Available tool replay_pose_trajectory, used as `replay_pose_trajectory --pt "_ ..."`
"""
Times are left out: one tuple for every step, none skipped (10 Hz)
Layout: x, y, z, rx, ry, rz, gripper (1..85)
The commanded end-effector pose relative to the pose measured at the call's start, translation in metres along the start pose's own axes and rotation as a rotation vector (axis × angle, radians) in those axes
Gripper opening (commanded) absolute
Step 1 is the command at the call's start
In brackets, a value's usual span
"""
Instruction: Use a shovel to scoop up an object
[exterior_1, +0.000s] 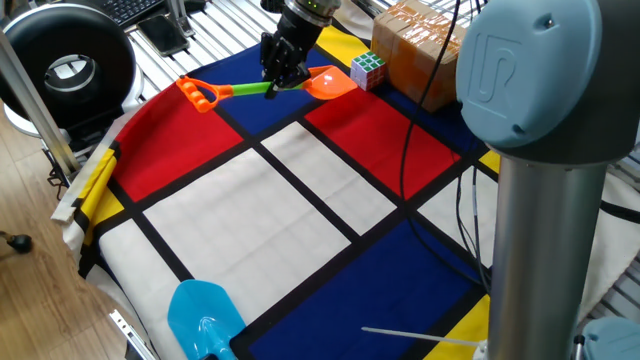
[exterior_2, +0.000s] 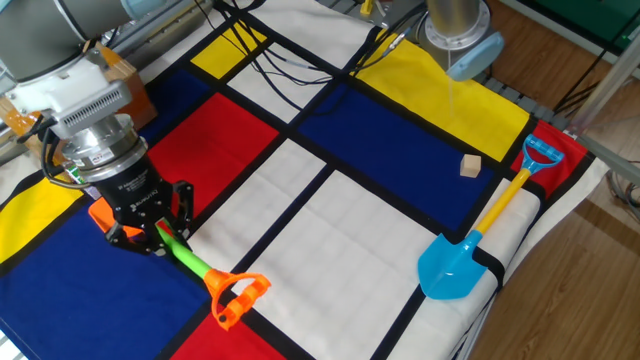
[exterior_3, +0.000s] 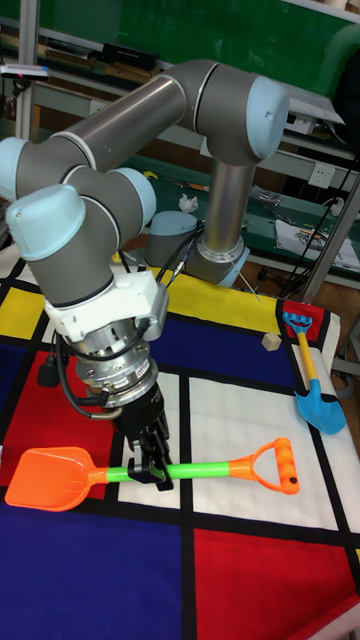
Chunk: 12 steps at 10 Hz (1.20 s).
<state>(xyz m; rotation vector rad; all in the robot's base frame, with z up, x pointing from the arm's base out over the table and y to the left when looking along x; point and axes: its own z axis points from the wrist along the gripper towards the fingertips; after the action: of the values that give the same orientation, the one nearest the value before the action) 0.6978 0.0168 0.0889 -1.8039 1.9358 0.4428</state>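
Observation:
My gripper (exterior_1: 279, 82) is shut on the lime-green shaft of the shovel (exterior_1: 245, 89), close behind its orange blade (exterior_1: 334, 82). The shovel lies roughly level, low over the chequered cloth, with its orange D-handle (exterior_1: 197, 94) pointing away from the cube. The Rubik's cube (exterior_1: 368, 68) sits just past the blade tip, a small gap between them, next to the cardboard box. In the other fixed view my gripper (exterior_2: 158, 240) holds the shovel (exterior_2: 188, 260), and the cube is hidden there. The tall fixed view shows my gripper (exterior_3: 150, 472) around the shaft of the shovel (exterior_3: 205, 469).
A brown cardboard box (exterior_1: 420, 48) stands right behind the cube. A light-blue shovel (exterior_1: 205, 316) lies at the cloth's near edge, with a small wooden block (exterior_2: 470, 166) on the blue panel nearby. Black cables (exterior_1: 405, 150) trail across the cloth. The robot's base column (exterior_1: 545, 200) fills the right side.

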Motion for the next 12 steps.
replay_pose_trajectory --pt "0.003 -0.002 -0.003 0.013 -0.028 -0.014 1.0" --pt "0.004 0.0 -0.003 0.005 -0.026 -0.016 1.0" --pt "0.013 0.001 -0.002 -0.001 0.009 -0.032 1.0" --pt "0.019 -0.001 -0.003 0.009 0.033 -0.033 1.0" --pt "0.021 -0.001 -0.003 0.006 0.042 -0.019 1.0" --pt "0.027 -0.002 -0.003 0.01 0.063 -0.017 1.0" --pt "0.028 -0.003 -0.003 0.013 0.066 -0.008 1.0" --pt "0.025 -0.002 -0.003 0.01 0.056 -0.004 1.0" --pt "0.024 -0.002 -0.003 0.01 0.053 -0.002 1.0" --pt "0.024 -0.003 -0.003 0.014 0.049 -0.009 1.0" --pt "0.028 -0.004 -0.003 0.015 0.043 -0.015 1.0" --pt "0.033 -0.004 -0.002 0.015 0.034 -0.021 1.0"
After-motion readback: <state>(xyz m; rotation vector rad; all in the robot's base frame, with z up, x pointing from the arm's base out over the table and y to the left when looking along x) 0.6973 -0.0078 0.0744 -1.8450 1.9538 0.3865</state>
